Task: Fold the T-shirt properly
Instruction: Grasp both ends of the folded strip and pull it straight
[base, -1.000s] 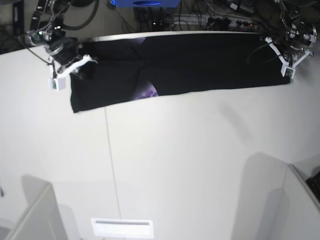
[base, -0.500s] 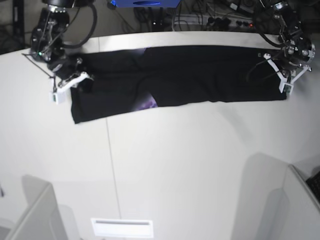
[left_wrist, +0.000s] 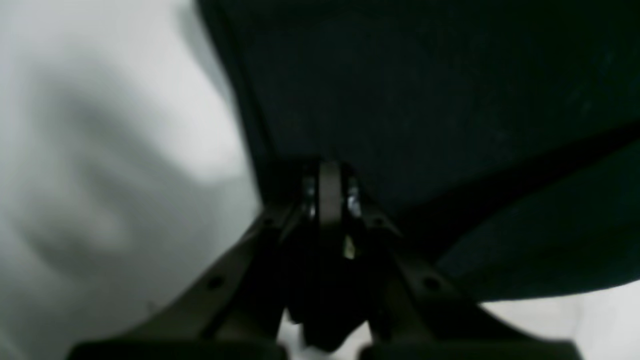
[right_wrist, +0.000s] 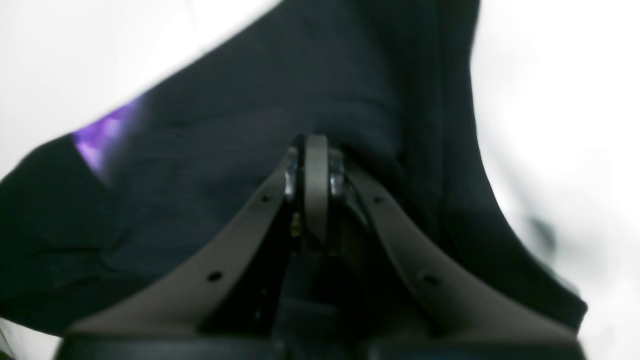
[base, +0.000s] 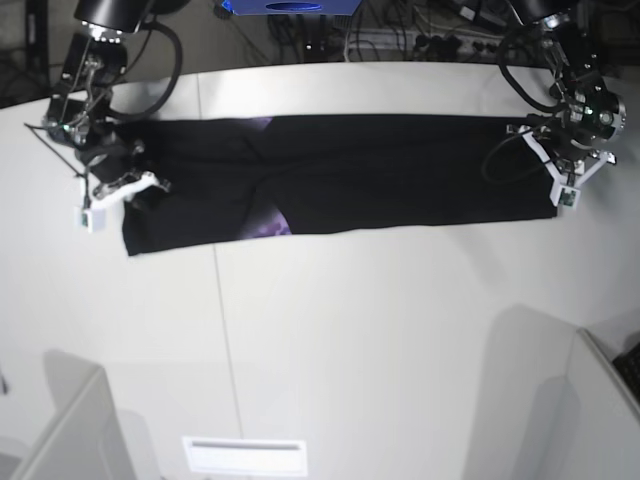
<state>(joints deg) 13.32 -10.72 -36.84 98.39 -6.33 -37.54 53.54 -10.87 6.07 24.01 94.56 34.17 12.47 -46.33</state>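
Stretching across the base view, the T-shirt (base: 340, 175) hides both clamped-shut jaws gripping it.

Left end effector (left_wrist: 329, 172) clamped on black T-shirt (left_wrist: 450, 100) edge

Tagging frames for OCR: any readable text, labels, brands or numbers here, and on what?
None readable.
T-shirt: purple print shows as a blurred patch, no letters to make out.
White plate at the table's near edge: a grey bar, too small to read.
Blue box behind the table: no legible marking.
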